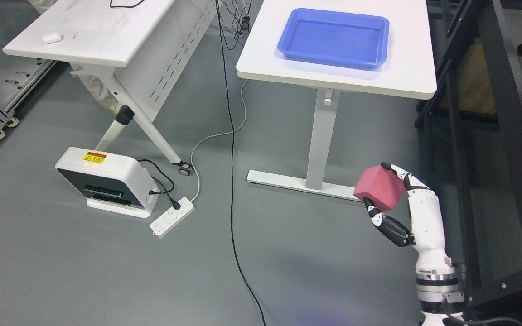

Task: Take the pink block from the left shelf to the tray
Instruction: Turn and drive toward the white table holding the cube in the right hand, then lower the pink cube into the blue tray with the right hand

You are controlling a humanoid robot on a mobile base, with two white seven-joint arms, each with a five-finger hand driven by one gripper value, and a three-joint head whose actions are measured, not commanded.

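— Two white counters stood on the grey floor; what lay on the nearer counter (406,77)?

— Only a blue tray (333,37), holding nothing.

— And the dark shelf frame (510,136)?

— It ran down the right edge, beside the arm.

— Where was the pink block (378,186)?

— Low at the right, above the floor and well short of the tray, clamped in the right hand (399,206) between thumb below and fingers (408,177) over its top.
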